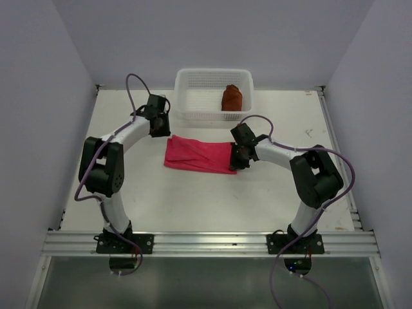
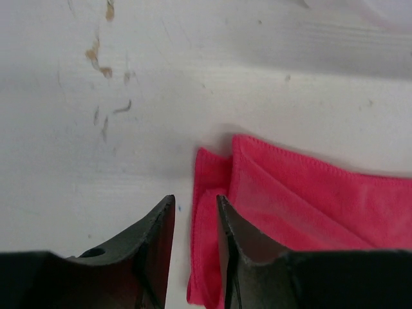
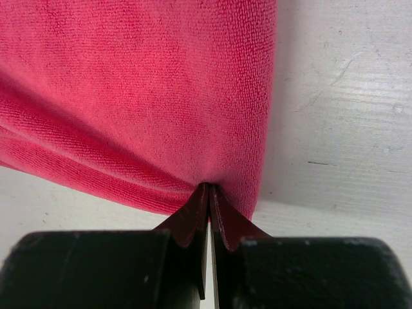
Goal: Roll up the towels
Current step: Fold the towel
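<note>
The rust-brown towel (image 1: 232, 98) sits bundled in the white mesh basket (image 1: 206, 117) at the far edge, so half looks done; the pink towel (image 1: 196, 154) lies folded flat (not rolled) in the middle of the white table (image 1: 193, 199). The right gripper (image 3: 209, 188) is clamped on its right end, and the left gripper (image 2: 195, 201) hangs at the other, fingers apart and empty. The tabletop is scuffed and stained, with pale walls (image 1: 38, 96) around.

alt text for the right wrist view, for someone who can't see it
The right gripper is pinched shut on the edge of the pink towel, the cloth puckering at its fingertips. The towel fills the upper left; scuffed white table shows on the right.
</note>
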`<state>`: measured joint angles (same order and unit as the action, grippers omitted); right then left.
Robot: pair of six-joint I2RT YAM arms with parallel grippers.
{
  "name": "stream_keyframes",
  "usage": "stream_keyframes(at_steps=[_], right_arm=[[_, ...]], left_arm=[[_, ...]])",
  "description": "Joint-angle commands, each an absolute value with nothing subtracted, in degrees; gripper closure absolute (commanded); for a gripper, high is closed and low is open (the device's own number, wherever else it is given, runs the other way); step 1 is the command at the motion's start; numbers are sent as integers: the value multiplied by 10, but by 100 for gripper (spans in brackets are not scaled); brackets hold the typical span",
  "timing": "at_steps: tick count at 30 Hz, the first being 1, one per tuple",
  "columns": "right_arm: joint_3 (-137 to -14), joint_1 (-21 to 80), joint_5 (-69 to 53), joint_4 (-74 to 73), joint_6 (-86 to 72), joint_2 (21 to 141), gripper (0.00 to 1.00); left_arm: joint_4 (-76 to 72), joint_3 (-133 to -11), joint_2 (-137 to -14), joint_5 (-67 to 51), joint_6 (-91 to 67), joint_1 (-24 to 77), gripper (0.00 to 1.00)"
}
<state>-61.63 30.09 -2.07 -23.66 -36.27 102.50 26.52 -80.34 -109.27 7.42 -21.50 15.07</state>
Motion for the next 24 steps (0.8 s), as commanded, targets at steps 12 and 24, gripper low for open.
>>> stream_keyframes(at_steps=[12,24], right_arm=[[-597,300,28,-252,-339,1062,94],[-592,299,28,-250,-344,1061,94]], left_arm=[[203,-592,-905,-120,-256,154,60],[211,-566,-916,-98,-252,156,59]])
